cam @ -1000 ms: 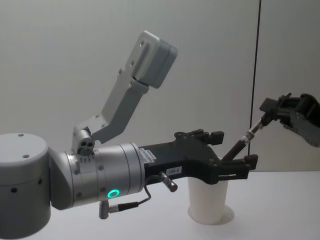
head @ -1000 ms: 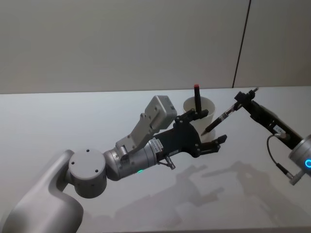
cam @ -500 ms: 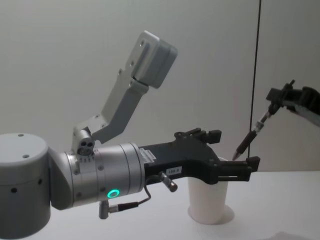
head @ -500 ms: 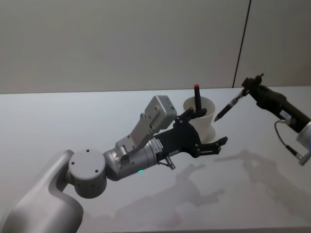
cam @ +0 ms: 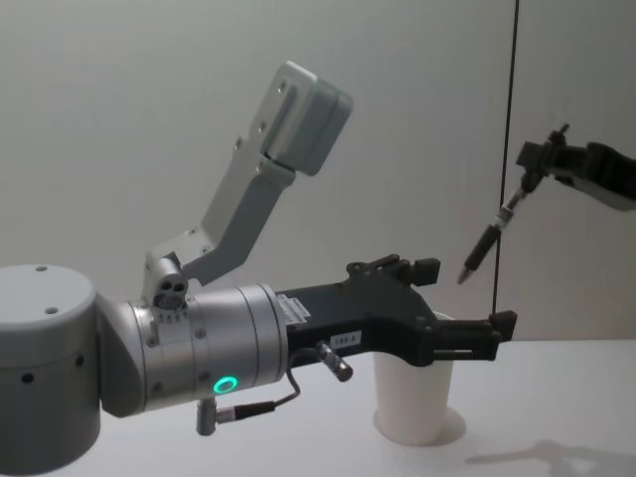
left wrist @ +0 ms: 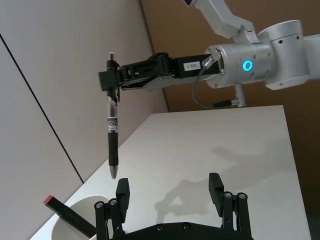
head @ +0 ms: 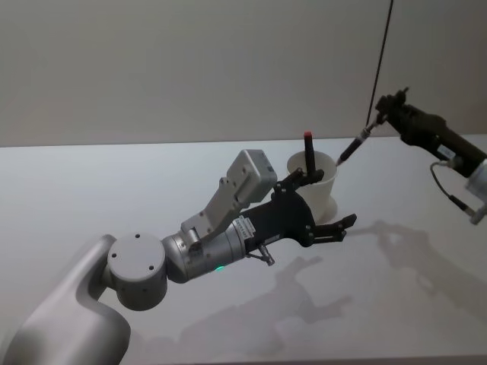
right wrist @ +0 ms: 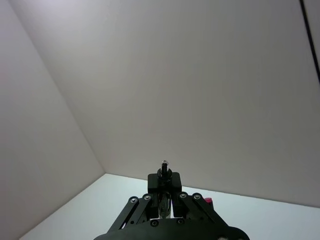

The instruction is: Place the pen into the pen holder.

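White table [head: 114,190]: 1 cup [head: 319,190], 2 pens [head: 351,147], 2 grippers [head: 384,110].

The left arm [head: 144,270] is fat, round and silver-grey, with a green ring light, small screws and a thin cable. Its gripper [head: 323,205] is black with a white label. A grey box sits on top. The right arm [left wrist: 265,62] glows blue.

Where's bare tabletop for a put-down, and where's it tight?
Bare: table to the robot's left of the left gripper, and under the right gripper. Tight: around the pen holder, left gripper fingers beside it, held pen above.
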Controlling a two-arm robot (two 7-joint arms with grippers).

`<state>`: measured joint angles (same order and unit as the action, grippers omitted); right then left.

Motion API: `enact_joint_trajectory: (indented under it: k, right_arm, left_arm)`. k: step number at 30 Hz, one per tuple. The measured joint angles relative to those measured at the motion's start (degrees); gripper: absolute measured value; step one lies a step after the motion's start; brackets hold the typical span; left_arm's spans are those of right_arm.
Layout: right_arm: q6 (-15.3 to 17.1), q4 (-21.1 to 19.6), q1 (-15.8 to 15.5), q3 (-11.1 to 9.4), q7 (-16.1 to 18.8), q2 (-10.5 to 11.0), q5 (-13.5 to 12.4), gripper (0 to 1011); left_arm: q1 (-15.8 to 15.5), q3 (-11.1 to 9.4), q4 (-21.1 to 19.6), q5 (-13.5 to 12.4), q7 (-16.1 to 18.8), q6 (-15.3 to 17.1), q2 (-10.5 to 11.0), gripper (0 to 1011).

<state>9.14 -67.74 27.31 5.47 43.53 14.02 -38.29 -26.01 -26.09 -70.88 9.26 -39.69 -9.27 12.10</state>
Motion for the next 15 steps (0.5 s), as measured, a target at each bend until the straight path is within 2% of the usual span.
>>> enact_joint_trajectory:
  k: [6,8,13,15]
  right_arm:
    - [-1.6,5.4,4.1,0.9,4.0,-0.5,2.1,133]
    - [-2.8,8.5,6.3,1.5,5.9,-0.9,3.3,133]
    - [-4.4,12.8,9.1,2.2,7.8,-1.4,4.9,133]
    - [-5.6,16.4,11.4,2.9,8.9,-1.9,6.2,133]
  left_arm:
    - [0.0,0.0,0.0,0.0,0.0,0.0,0.0,1004]
    - [0.0,0.0,0.0,0.0,0.0,0.0,0.0,1004]
    - [0.0,0.0,0.0,0.0,0.0,0.0,0.0,1004]
    - [0.0,0.0,0.0,0.0,0.0,0.0,0.0,1004]
